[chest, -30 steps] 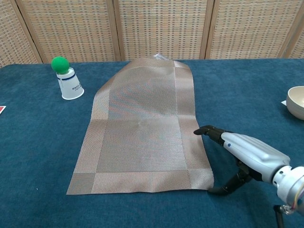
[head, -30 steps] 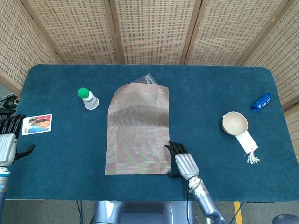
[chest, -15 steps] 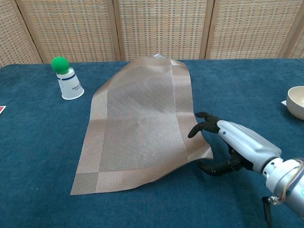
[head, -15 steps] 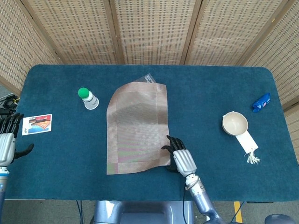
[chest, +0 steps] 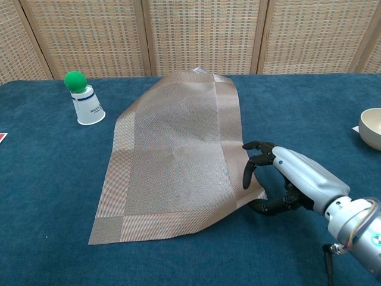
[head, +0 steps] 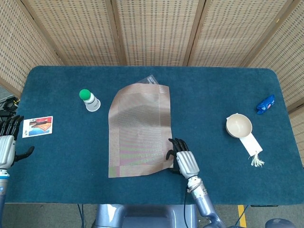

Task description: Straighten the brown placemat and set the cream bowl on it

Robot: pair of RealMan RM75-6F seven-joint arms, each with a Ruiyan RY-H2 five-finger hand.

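Pinching the near right corner of the brown placemat [chest: 178,152], the right hand [chest: 292,182] has its dark fingers [chest: 255,168] curled over the lifted edge, thumb beneath. The cream bowl [head: 238,126] sits well to the placemat's right. Far left of the placemat, the left hand [head: 6,142] holds nothing, fingers spread.

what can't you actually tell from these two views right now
- Right hand on the placemat corner: chest view shows fingers above and below the lifted edge, but the fingers cover the contact.
- Cream bowl: cut off by the chest view's right edge; its whole inside shows only in the head view.
- Clear item behind the placemat's far edge: mostly hidden under the mat.
- Left hand: at the head view's left edge, absent from the chest view.
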